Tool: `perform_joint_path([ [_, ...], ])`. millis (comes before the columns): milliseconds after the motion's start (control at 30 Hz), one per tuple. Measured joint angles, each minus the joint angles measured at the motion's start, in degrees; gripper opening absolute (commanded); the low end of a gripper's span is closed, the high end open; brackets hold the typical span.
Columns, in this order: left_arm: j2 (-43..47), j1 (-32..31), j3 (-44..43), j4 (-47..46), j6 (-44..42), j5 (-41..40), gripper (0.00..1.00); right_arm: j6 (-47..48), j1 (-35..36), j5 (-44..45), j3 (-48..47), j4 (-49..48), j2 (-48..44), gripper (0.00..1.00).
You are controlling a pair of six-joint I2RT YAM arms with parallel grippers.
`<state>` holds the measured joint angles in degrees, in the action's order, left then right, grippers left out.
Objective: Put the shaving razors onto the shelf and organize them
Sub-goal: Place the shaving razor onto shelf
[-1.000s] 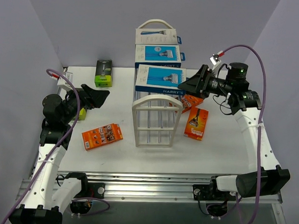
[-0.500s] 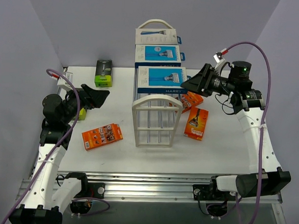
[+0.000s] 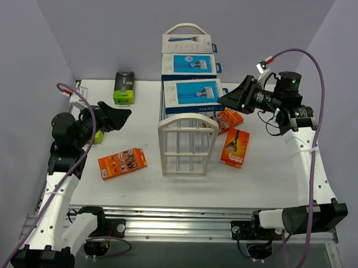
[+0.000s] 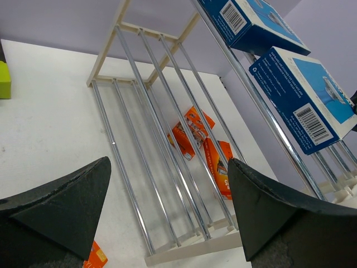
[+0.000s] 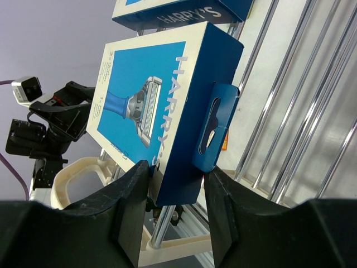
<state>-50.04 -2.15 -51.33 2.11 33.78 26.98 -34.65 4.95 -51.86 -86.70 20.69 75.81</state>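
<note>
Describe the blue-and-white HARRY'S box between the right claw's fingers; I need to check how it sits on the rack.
The flat blue cardboard HARRY'S box has a white-bordered face picturing a razor head, white lettering and a blue slotted hang tab at its near end. It lies face up on a chrome-barred tier of the cream-white rack, in front of another blue box. The right claw flanks its tabbed end; whether it pinches is unclear.

Blue-and-white razor box (image 5: 162, 106), cream shelf (image 3: 187, 143)

Left hand (image 4: 169, 167) spread wide, high, right hand (image 3: 230, 99) raised, reaching inward
</note>
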Motion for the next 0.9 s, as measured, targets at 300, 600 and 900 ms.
perform_joint_path([
  [300,0.0,0.0,0.0,0.3,0.0,0.0,0.94,-0.7,0.0,0.0,0.0,-0.3,0.1,0.32],
  [600,0.0,0.0,0.1,0.4,0.0,0.0,0.94,-1.1,0.0,0.0,0.1,-0.5,0.1,0.47],
  [900,0.0,0.0,0.1,0.4,0.0,0.0,0.94,-1.1,0.0,-0.1,1.0,-0.7,-0.4,0.5],
])
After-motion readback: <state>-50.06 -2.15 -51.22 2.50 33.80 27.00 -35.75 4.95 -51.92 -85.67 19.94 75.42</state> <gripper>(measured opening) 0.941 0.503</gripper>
